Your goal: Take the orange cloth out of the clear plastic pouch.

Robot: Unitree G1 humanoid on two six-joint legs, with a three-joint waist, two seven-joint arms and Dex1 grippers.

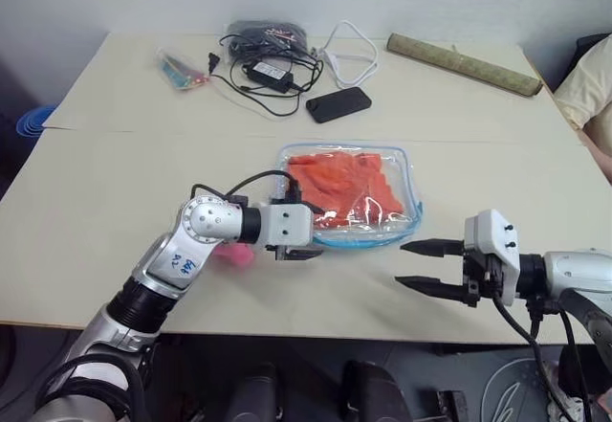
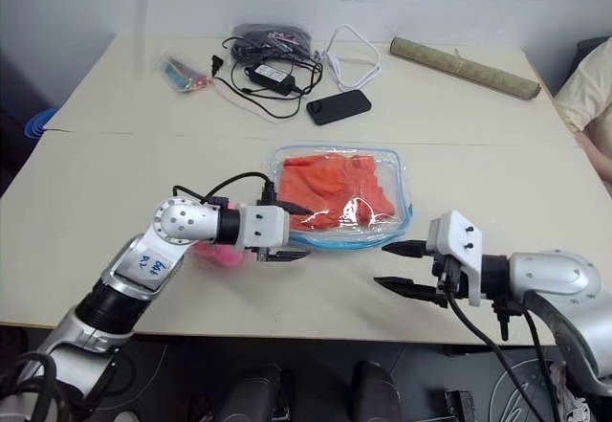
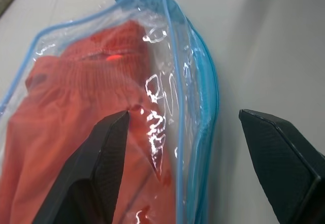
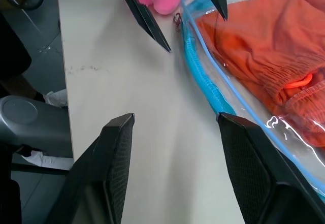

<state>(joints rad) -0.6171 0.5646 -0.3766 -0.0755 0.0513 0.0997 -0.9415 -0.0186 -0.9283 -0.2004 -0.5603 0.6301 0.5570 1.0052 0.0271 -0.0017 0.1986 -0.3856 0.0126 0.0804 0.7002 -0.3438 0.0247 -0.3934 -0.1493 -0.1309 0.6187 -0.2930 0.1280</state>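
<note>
Clear plastic pouch [image 1: 352, 195] flat near middle of table [image 1: 115, 202], toward front edge, orange cloth [image 1: 344, 185] still sealed inside. Left gripper [image 1: 304, 233] spread wide, straddling pouch's blue-trimmed near-left corner; right gripper [image 1: 428, 267] spread, holding nothing, just off near-right corner. Likely light, limp, slick film: pin trim, then pinch a cloth fold.

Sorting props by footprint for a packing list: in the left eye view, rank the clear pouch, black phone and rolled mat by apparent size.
1. clear plastic pouch
2. rolled mat, farther from the camera, so unsure against the pouch
3. black phone
</note>
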